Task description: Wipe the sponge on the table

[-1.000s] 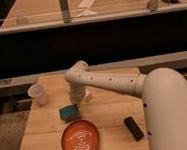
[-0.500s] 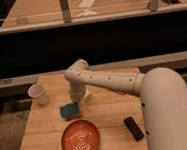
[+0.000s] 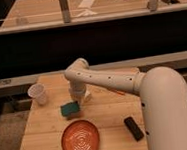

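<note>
dim workshop room, with a long wooden workbench with metal rails (image 3: 40,9) running across the back, far behind the round orange plate with ringed grooves (image 3: 81,139). that plate sits near the front edge of the small square table with a light wood plank top (image 3: 46,137). the small teal-green rectangular sponge with a darker side layer (image 3: 69,109) lies flat on the planks just behind the plate, close to it but apart. the gripper (image 3: 78,95) points down behind the plate, at the sponge's back right corner and seemingly touching it; its fingers are closed. the thick white robot arm (image 3: 110,80) reaches in from the plate's right and bends down to it. a small black rectangular block (image 3: 134,128) lies right of the plate, and a white paper cup (image 3: 37,93) stands upright behind and left of the plate.
</note>
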